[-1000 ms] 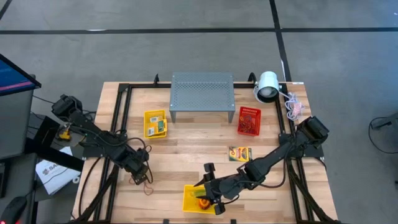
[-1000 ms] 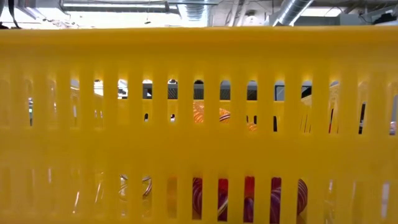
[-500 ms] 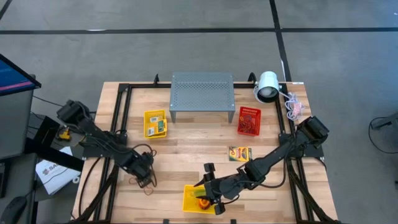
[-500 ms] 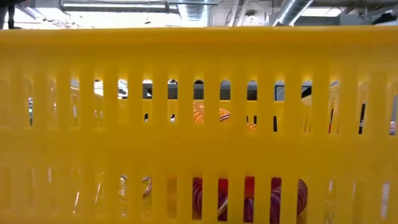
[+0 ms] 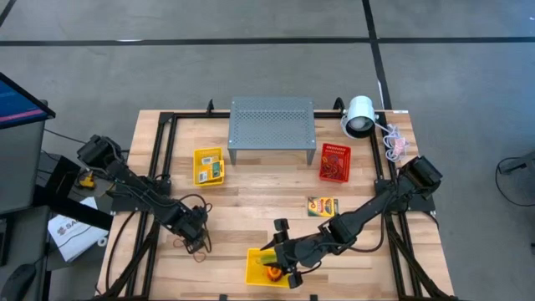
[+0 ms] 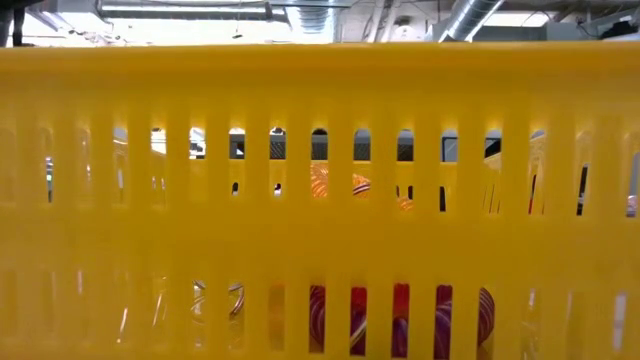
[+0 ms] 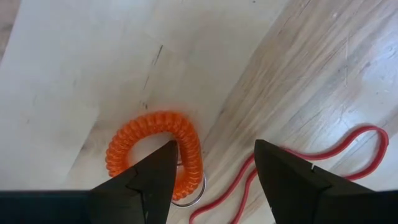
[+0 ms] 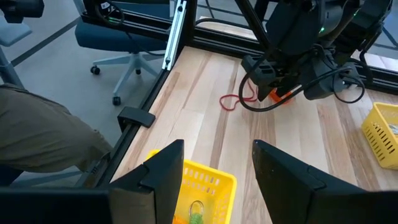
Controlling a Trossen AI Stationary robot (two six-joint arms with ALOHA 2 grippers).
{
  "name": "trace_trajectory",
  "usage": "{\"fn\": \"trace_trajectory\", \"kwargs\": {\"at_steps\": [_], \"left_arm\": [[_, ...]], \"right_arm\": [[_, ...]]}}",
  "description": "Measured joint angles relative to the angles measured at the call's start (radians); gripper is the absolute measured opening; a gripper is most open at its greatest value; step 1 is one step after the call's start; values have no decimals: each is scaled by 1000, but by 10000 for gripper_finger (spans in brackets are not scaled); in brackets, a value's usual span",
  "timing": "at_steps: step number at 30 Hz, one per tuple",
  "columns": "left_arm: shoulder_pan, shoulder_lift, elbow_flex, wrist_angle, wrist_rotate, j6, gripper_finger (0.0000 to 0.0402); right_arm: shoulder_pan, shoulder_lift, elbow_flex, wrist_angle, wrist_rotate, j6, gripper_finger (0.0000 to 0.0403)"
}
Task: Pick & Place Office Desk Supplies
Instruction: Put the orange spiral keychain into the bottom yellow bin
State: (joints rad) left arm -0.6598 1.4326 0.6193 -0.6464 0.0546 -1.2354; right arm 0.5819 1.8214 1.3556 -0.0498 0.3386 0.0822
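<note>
Table (image 5: 251,196): 2 arms at work over its near half. Left gripper (image 5: 194,235) hangs low over the near-left boards; the right gripper (image 5: 284,255) waits above the yellow basket (image 5: 257,269) at the near edge, fingers apart and empty.

Left wrist view: fingers spread, nothing between them. The orange coiled loop (image 7: 155,149) lies directly under the left gripper (image 7: 214,171), 1 fingertip over its rim; the red rubber band (image 7: 323,152) trails just beside it. The left arm is plainly nearer; descent looks close to straight down.
</note>
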Motion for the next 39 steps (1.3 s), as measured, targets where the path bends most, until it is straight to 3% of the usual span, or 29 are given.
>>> {"fn": "trace_trajectory", "kwargs": {"at_steps": [6,22,27,39], "left_arm": [[0,1,0,-2,-11,0,186],[7,-4,-2,-20,-56,26,16],[37,-60,-4,29,-87,53,19],[84,-305,-3,235,-111,295,10]], "right_arm": [[0,0,0,-1,0,-1,186],[0,0,0,-1,0,-3,186],[0,0,0,-1,0,-3,186],[0,0,0,-2,2,-3,186]]}}
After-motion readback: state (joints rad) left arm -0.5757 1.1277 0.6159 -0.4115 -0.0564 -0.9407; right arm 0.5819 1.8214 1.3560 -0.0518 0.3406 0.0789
